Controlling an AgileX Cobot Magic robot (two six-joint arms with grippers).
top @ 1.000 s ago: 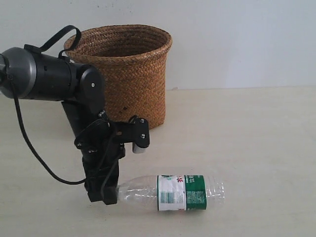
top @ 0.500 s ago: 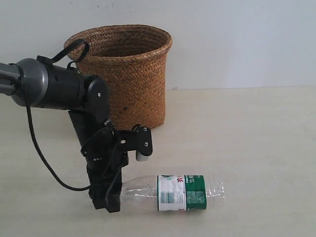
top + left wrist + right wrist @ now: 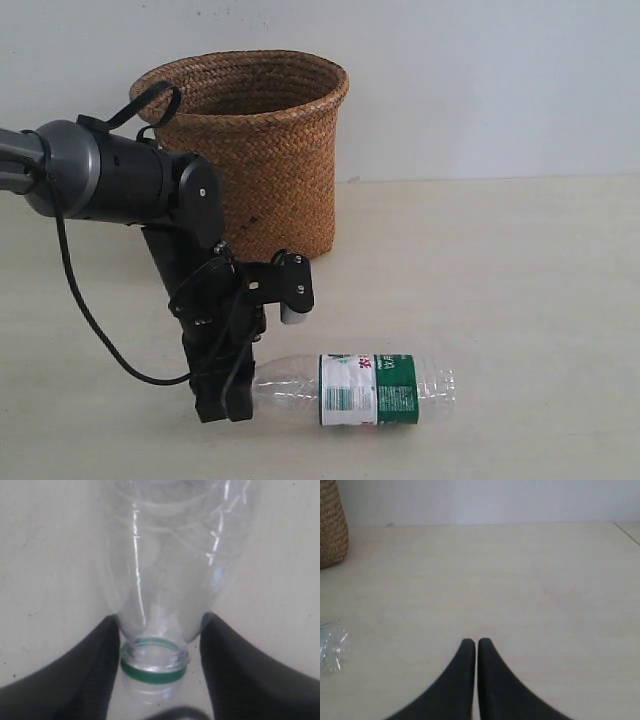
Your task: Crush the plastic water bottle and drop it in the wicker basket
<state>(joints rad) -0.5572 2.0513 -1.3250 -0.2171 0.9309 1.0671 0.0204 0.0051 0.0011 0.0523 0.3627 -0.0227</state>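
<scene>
The plastic water bottle (image 3: 370,390) lies on its side on the table, its green-and-white label in the middle and its neck pointing left. My left gripper (image 3: 235,395) is down at that neck. In the left wrist view the left gripper (image 3: 160,622) is open, one finger on each side of the bottle (image 3: 165,580) at its green neck ring; a narrow gap shows beside the ring. No cap shows on the mouth. The wicker basket (image 3: 270,150) stands upright behind the left arm. My right gripper (image 3: 476,642) is shut on nothing, over bare table.
The pale table (image 3: 520,280) stretches to the right of the bottle, with a white wall behind. The right wrist view catches the basket's side (image 3: 332,525) and the bottle's clear base (image 3: 332,647) at one edge.
My left gripper has moved right along the table, so its fingers now straddle the bottle's neck. The bottle and basket have not moved.
</scene>
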